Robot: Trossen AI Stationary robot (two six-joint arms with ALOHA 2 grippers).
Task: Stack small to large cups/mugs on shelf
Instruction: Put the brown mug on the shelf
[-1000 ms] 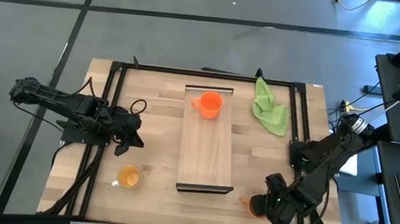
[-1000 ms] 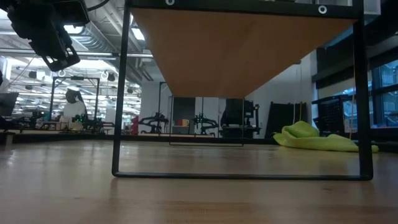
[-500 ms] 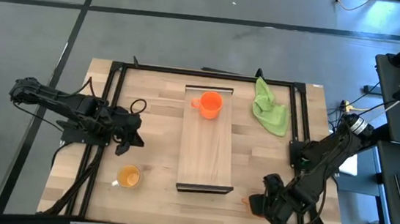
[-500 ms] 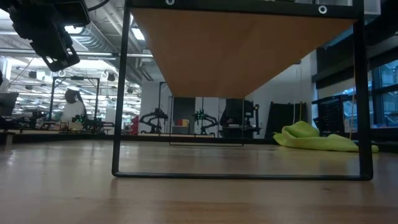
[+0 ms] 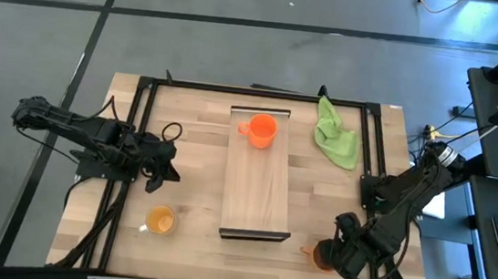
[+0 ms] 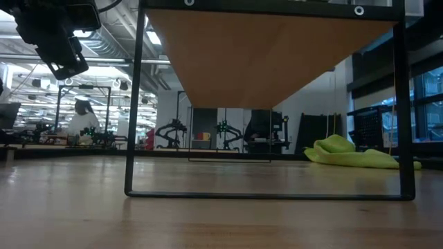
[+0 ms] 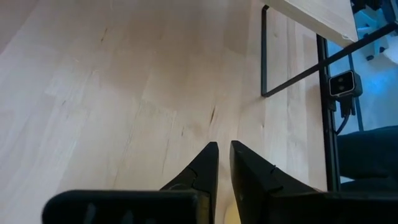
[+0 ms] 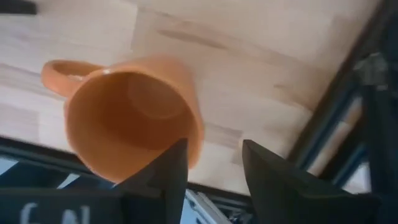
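A bright orange mug [image 5: 262,130] stands on the far end of the light-wood shelf [image 5: 258,191]. A yellow-orange mug [image 5: 160,220] stands on the table left of the shelf. A brown-orange mug [image 5: 320,254] [image 8: 134,118] stands on the table near the front right edge. My right gripper [image 5: 339,252] [image 8: 214,165] is open right beside it. One finger [image 8: 171,165] stands over the mug's rim and the other [image 8: 273,180] stands outside the mug. My left gripper [image 5: 162,171] [image 7: 224,163] is shut and empty above the table, left of the shelf. My right gripper comes at the brown-orange mug from above. The mug's wall [image 8: 194,134] on the side away from its handle lies between the open fingers. I cannot tell whether a finger touches it. The mug stands on the table.
A green cloth [image 5: 336,134] [image 6: 353,155] lies at the far right. The shelf stands on black frame legs [image 6: 135,104] above the table. A black frame [image 5: 371,151] runs along the table's sides. Bare table lies between my left gripper and the shelf.
My right gripper has gone a little toward the table's left over the brown-orange mug, hiding it, then back toward the right, so the mug shows again. The mug has stayed where it was.
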